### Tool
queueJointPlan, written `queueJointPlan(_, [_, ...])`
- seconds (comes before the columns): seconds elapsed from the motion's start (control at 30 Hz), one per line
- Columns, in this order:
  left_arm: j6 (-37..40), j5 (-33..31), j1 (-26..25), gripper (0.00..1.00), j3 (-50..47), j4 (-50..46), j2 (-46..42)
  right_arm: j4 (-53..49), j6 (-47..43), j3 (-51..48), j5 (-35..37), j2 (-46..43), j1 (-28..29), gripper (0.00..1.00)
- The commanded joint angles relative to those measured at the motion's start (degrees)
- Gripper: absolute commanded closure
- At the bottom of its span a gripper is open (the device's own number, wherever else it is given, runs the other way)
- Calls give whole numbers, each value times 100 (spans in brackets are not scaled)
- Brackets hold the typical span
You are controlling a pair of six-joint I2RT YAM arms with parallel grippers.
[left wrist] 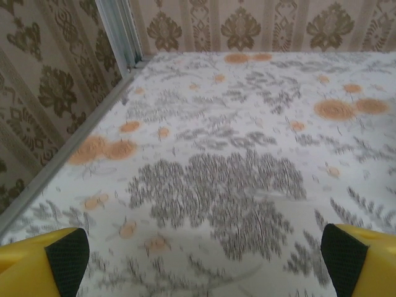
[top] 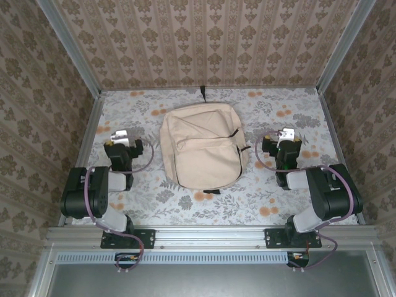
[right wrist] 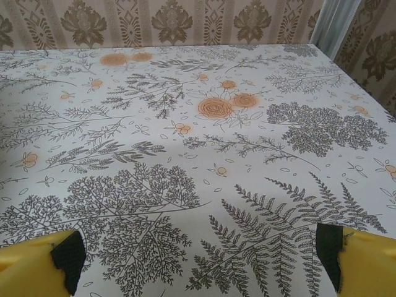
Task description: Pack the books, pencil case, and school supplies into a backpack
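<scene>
L gripper: jaws spread wide, nothing betw them, no hold on anything. In the wrist view its yellow fingers w/ dark L pads sit at the lower corners, bare floral tablecloth betw them. Arm folded back near its base, gripper pointing to far wall

R gripper: same state, jaws fully apart, empty. R pads frame plain cloth, fern + orange flower print

Backpack: beige, lies flat at table centre, front pocket facing up, top end toward far wall. Black zip runs down its right side. Sits betw the 2 grippers, well apart from both, neither touching it. Can't tell if main compartment is open
</scene>
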Motion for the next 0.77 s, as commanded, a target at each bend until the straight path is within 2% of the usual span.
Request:
queueJointPlan(0.0, [156,-269,-97,0,161,-540,-44,6,115,124,-36,32,-34,0])
queueJointPlan(0.23, [268,73,-69,0,181,-566,-29,0,110,124,-33,28,-34,0])
queueJointPlan(0.73, [223,184,0,0,190,-583,-35,41,102,93,-72,22,-43,0])
